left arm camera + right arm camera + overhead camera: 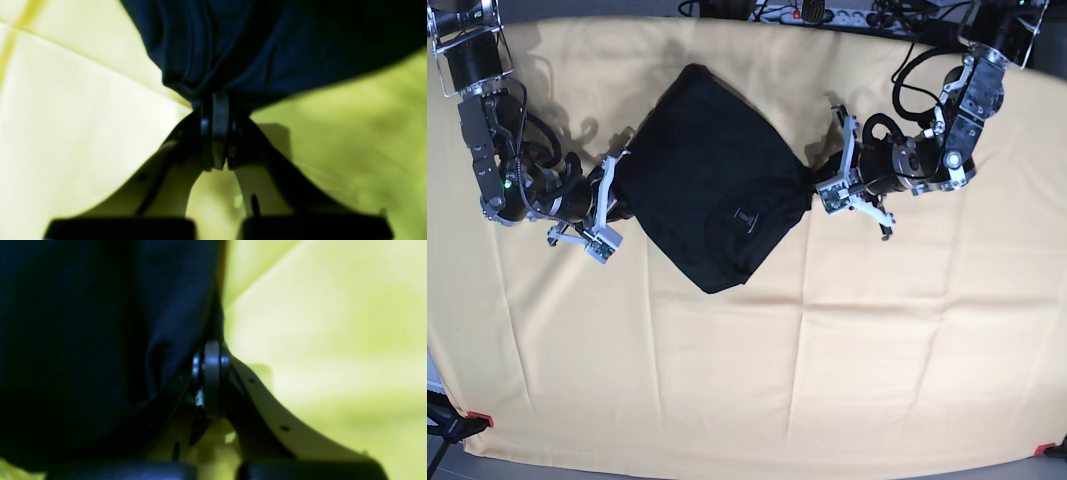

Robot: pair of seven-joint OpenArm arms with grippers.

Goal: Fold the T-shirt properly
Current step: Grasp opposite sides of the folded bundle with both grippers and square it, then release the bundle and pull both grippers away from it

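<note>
The black T-shirt [712, 185] is held up in a rough diamond over the pale yellow cloth, its tiny white logo [747, 217] facing up. My left gripper [819, 183], on the right of the base view, is shut on the T-shirt's right corner. In the left wrist view the fabric [253, 46] gathers into the closed jaws of that gripper [217, 100]. At the shirt's left edge sits my right gripper [617, 180], shut on the fabric there. In the right wrist view dark cloth [83, 350] fills the left half beside the closed right gripper [211, 350].
The pale yellow cloth [827, 380] covers the whole table, with creases in it. Cables and a power strip [847, 14] lie along the far edge. Red clips [477, 418] hold the cloth at the near corners.
</note>
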